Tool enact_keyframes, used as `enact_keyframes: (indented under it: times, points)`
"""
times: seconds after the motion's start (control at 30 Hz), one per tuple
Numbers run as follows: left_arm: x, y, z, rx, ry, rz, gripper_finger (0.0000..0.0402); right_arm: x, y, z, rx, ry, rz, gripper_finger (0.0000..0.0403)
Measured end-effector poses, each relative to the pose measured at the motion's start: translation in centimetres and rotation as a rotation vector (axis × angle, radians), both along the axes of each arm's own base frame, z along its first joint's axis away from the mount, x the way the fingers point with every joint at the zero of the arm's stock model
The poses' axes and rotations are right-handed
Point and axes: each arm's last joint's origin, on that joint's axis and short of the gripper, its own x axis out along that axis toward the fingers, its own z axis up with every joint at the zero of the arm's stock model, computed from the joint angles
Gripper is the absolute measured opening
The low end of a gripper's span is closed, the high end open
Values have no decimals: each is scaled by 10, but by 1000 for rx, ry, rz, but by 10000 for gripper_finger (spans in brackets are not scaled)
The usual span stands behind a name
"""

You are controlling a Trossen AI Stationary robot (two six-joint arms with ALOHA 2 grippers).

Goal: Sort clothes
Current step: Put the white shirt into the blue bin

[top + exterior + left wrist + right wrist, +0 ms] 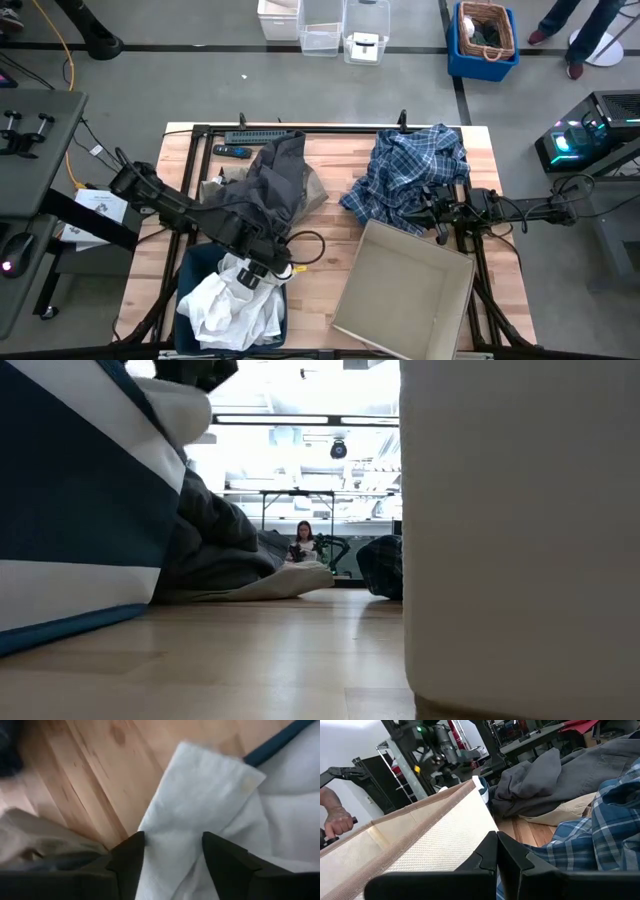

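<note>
The left gripper [258,268] hangs over the bin [186,272] at the table's [330,215] front left corner. Its fingers [131,857] are open over a fold of the white shirt [235,305], which mostly lies heaped in the bin, part of it spilling over the rim. That garment looks sorted, or nearly so, needing only to be tucked fully in.

The right gripper [440,218] rests at the right edge of the table, its fingers pressed together and holding nothing, just beside the plaid shirt [410,175] and the box [405,290].

Much is left, I judge. The plaid shirt lies crumpled toward the back right corner. The grey garment [268,180] sprawls at back left, over a tan piece [316,192] that peeks from under it. The box at the front right holds no clothes that I can see.
</note>
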Motion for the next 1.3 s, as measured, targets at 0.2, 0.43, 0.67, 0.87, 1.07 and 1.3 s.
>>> enact_keyframes:
  times: [0.2,0.43,0.67,0.87,1.07,1.3]
  points:
    - [-1,-3,-8,-32,67,48,34,0,0,0,0,0,0,0]
    - [-35,-2,24,-137,48,294,4,0,0,0,0,0,0,0]
    - [-96,-20,43,-272,80,470,1,0,0,0,0,0,0,0]
    - [-115,-53,-31,-331,300,550,1,0,0,0,0,0,0,0]
    - [-111,-57,-88,-327,407,750,23,0,0,0,0,0,0,0]
    - [-98,-40,-72,-371,495,689,112,0,0,0,0,0,0,0]
